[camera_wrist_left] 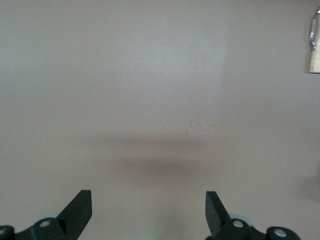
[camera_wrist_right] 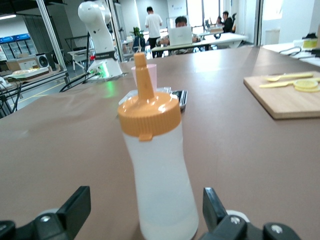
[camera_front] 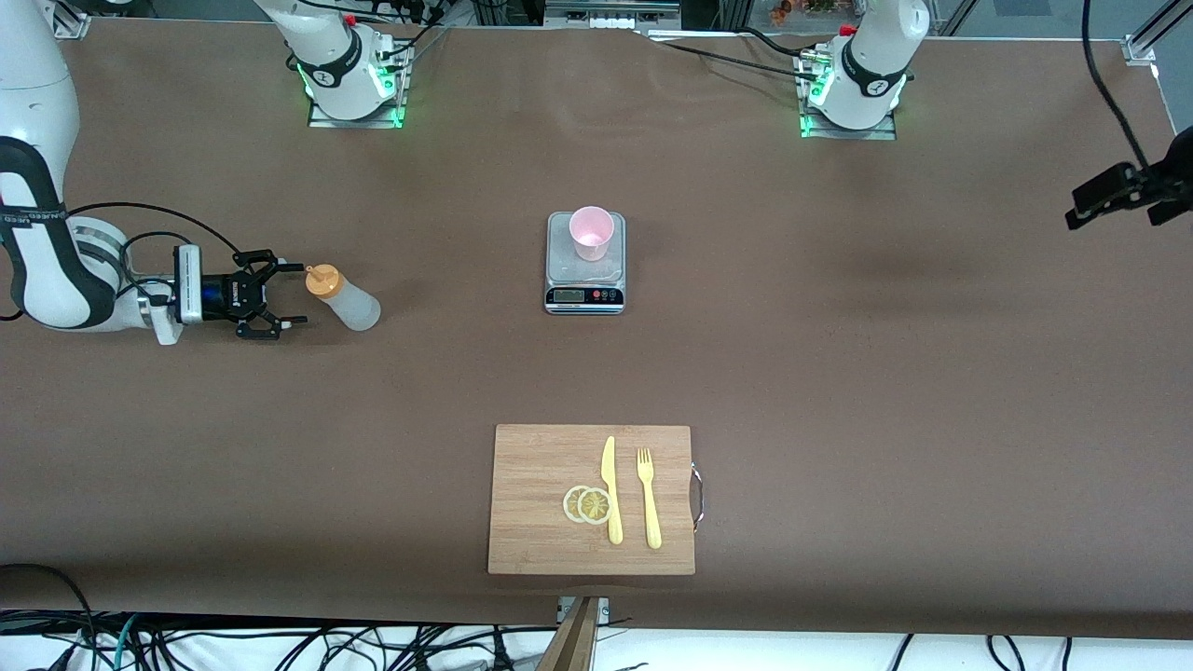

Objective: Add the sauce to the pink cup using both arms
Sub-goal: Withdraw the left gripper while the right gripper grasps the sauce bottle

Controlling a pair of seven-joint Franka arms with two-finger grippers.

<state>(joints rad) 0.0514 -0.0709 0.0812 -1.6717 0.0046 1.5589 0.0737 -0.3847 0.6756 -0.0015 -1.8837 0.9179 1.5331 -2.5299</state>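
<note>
The right gripper (camera_front: 284, 296) is spread beside the upright bottle (camera_front: 343, 296), not touching; the body should be centred between the fingers before closing; the left gripper (camera_wrist_left: 149, 210), spread over bare table (camera_wrist_left: 150, 75), moves.

Right arm stretched low along the table at its own end, wrist level, right gripper (camera_front: 291, 296) pointing sideways with fingers (camera_wrist_right: 75, 205) spread wide. Left arm raised high at its own end, mostly out of frame, moving; left gripper (camera_front: 1104, 196) aimed down, fingers (camera_wrist_left: 80, 205) parted wide, holding nothing.
</note>
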